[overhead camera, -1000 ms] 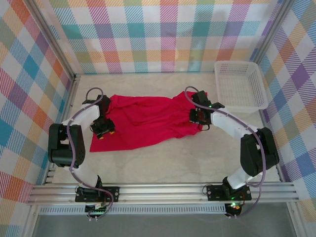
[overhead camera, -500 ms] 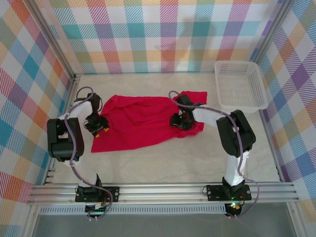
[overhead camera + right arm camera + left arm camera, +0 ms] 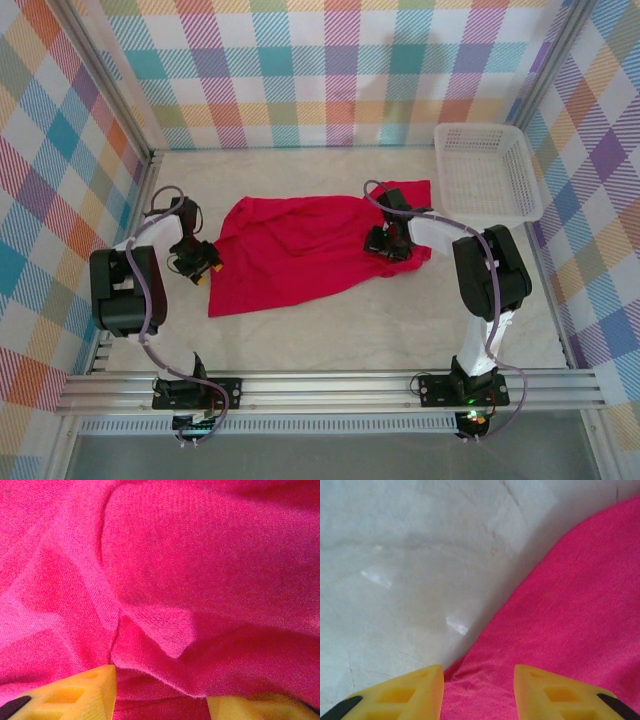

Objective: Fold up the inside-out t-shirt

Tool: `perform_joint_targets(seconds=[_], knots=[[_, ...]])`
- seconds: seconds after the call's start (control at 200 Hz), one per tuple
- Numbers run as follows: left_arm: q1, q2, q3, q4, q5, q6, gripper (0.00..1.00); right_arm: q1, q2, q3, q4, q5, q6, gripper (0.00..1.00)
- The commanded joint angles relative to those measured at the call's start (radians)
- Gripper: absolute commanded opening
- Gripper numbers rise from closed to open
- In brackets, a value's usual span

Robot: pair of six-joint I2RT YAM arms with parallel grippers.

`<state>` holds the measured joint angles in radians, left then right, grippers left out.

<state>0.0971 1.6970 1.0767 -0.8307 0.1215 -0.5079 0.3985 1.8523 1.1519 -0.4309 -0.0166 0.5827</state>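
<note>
Left gripper straddles the red t-shirt's left edge, right gripper presses its right side; both stand apart.

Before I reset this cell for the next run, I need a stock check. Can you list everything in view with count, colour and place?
t-shirt: 1, bright red, spread and rumpled across the middle of the table
basket: 1, white mesh, far right corner of the table
table: 1, pale marbled top
wall panels: multicolour plaid, on the left, far and right sides
rail: 1, silver metal, along the near edge
left arm: 1, white and black, near left
right arm: 1, white and black, near right
left end effector: 1, yellow fingers, open over the shirt's left edge
right end effector: 1, yellow fingers, open over the shirt's right part
</note>
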Motion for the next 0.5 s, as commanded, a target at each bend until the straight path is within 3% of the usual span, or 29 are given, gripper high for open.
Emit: perform_joint_targets(seconds=[0.0, 0.32, 0.37, 0.495], knots=[[0.000, -0.042, -0.046, 0.047, 0.062, -0.004, 0.42, -0.007, -0.004, 0.003, -0.070, -0.003, -0.017, 0.51], [-0.002, 0.002, -0.095, 0.099, 0.067, -0.006, 0.41, -0.007, -0.026, 0.006, -0.086, -0.002, -0.012, 0.52], [-0.002, 0.009, -0.093, 0.102, 0.066, -0.005, 0.37, -0.007, -0.031, 0.006, -0.091, 0.000, -0.015, 0.52], [-0.002, 0.009, -0.080, 0.092, 0.055, -0.007, 0.17, -0.007, -0.041, 0.006, -0.096, 0.001, -0.015, 0.51]])
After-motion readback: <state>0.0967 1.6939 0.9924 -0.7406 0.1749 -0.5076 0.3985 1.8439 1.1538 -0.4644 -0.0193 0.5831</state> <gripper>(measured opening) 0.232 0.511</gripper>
